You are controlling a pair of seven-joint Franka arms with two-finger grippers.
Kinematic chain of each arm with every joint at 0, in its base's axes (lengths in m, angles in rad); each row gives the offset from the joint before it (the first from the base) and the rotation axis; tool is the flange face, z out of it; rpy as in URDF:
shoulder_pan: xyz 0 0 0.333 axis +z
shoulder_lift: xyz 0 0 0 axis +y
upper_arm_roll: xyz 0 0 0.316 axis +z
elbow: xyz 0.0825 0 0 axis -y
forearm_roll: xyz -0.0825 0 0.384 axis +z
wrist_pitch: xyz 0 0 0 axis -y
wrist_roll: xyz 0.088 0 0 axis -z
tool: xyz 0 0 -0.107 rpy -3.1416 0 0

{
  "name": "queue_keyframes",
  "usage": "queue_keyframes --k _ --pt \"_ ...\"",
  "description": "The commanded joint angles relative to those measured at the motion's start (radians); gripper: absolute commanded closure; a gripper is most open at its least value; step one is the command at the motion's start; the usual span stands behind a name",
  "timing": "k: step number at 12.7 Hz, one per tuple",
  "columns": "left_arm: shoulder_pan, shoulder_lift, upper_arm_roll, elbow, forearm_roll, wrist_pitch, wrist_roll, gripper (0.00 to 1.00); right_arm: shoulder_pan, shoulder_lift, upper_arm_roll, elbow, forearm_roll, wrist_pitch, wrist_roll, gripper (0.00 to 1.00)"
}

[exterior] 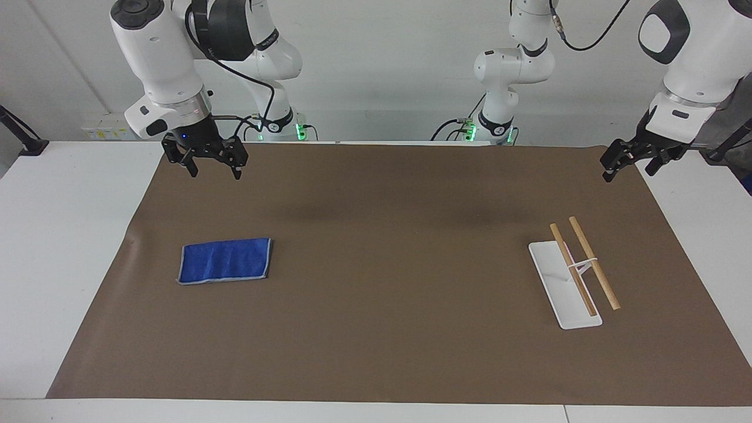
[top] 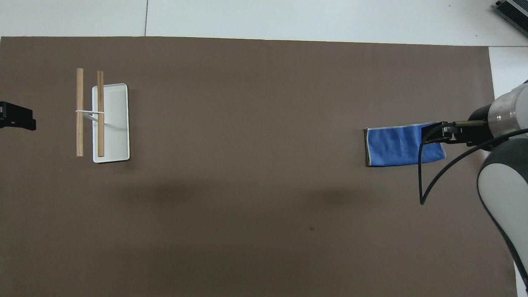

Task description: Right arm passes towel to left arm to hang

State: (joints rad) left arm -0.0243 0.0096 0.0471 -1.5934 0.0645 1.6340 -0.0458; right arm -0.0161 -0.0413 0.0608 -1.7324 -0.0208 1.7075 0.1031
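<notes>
Two white Franka arms hang above a brown mat (exterior: 376,329) that covers most of the white table (exterior: 64,235). The right gripper (exterior: 214,170) is up in the air over the towel, at the right arm's end of the table; its two black fingers (exterior: 237,169) point down and stand spread apart, holding nothing. A black cable (top: 425,181) loops loose from the right arm's wrist.

The towel (exterior: 225,260), a royal-blue cloth with a pale grey stitched edge, lies flat on the mat at the right arm's end, beneath the right gripper and untouched by it. In the overhead view the raised wrist covers one corner of the towel (top: 398,146).

The left gripper (exterior: 625,161) waits in the air over the mat's corner at the left arm's end; it is open.

A towel rack (exterior: 573,276) stands on the mat at the left arm's end, well apart from the towel: a white rectangular base carrying two wooden bars (exterior: 593,261) side by side on a thin white stand.
</notes>
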Motion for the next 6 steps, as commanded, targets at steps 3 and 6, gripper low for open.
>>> queue_keyframes --k 3,6 --pt "0.006 -0.033 -0.003 -0.037 -0.009 0.004 0.001 0.00 -0.005 -0.014 0.001 -0.015 0.016 0.011 -0.026 0.00" --pt "0.006 -0.033 -0.003 -0.037 -0.009 0.006 0.001 0.00 -0.010 -0.014 0.001 -0.015 0.018 0.011 -0.028 0.00"
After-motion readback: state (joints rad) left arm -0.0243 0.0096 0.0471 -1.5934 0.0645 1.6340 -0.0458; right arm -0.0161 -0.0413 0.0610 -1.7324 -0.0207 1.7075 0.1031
